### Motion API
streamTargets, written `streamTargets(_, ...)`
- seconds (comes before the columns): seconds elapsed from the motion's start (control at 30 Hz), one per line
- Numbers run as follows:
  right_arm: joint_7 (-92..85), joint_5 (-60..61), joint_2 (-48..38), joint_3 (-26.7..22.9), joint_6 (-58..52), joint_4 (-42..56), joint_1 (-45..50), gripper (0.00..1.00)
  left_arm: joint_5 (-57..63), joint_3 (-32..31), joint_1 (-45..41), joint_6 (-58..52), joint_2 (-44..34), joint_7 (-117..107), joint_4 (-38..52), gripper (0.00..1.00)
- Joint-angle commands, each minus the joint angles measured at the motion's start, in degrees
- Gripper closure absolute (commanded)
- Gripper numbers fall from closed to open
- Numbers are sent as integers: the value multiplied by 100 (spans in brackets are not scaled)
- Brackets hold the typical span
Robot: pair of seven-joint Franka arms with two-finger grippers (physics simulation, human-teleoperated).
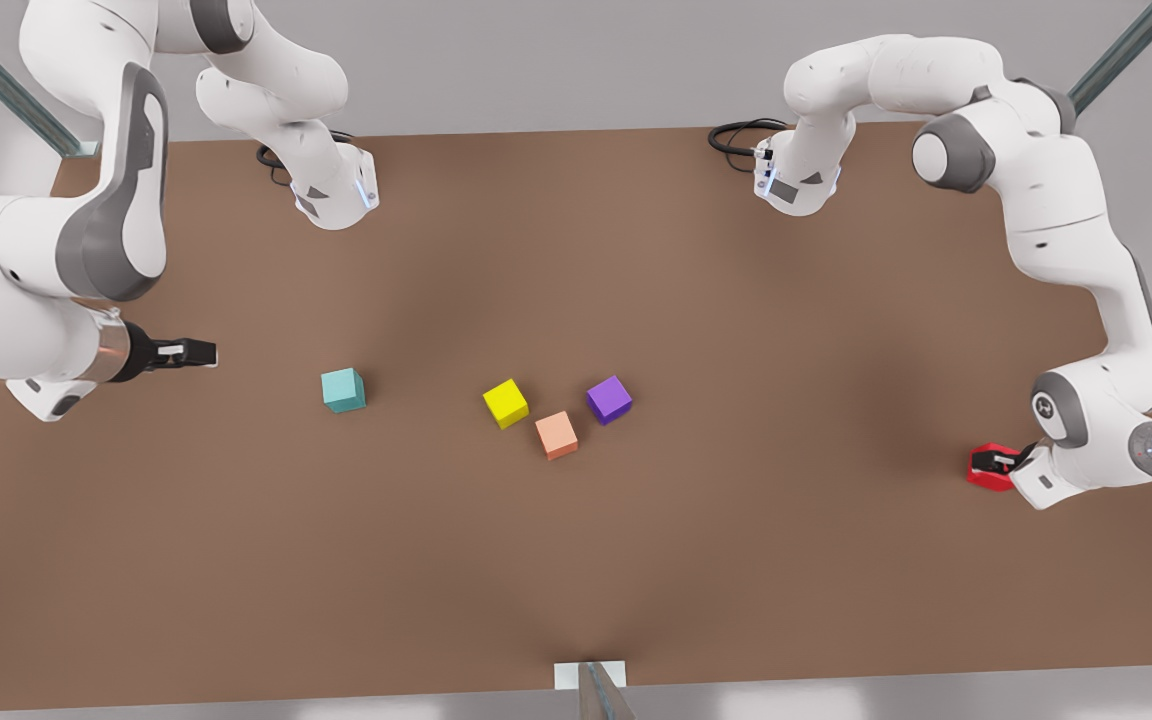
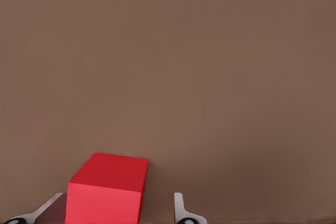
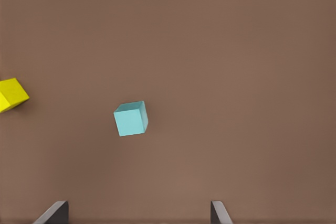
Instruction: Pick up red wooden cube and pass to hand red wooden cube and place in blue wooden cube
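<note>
The left pincer (image 1: 988, 462) sits low at the front view's right edge of the brown surface (image 1: 736, 330), straddling the red cube (image 1: 986, 474). In the left wrist view the red cube (image 2: 107, 188) lies between the two fingers (image 2: 180, 209), hard against one and with a clear gap to the other, so the pincer is parted wider than the cube and has no grip on it. The cube rests flat on the surface.

The right pincer (image 1: 198, 352) hangs at the front view's left, pointing inward across the surface, with nothing between its fingers. In the right wrist view its fingertips (image 3: 218, 212) stand wide apart, and the blue cube (image 3: 130, 118) lies beyond them, apart from both. The yellow cube (image 3: 12, 94) shows at the edge of that view.

In the front view the blue cube (image 1: 343, 390) stands alone, near the right pincer but clear of it. Toward the middle are three more cubes in a loose cluster: the yellow cube (image 1: 505, 403), an orange cube (image 1: 557, 435) and a purple cube (image 1: 609, 399). The orange one sits between the other two and a little nearer the camera, and looks close to both. The red cube is well apart from the blue one, with that cluster between them.
</note>
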Motion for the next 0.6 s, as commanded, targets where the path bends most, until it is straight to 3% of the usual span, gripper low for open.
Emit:
streamTargets(0.0, 51, 3, -4, -3, 3, 2, -2, 0, 25, 5, 9, 150, 14, 2578, 2, 0)
streamTargets(0.57, 34, 12, 32, 6, 3, 2, 7, 0, -151, 102, 115, 370, 331, -50, -42, 0)
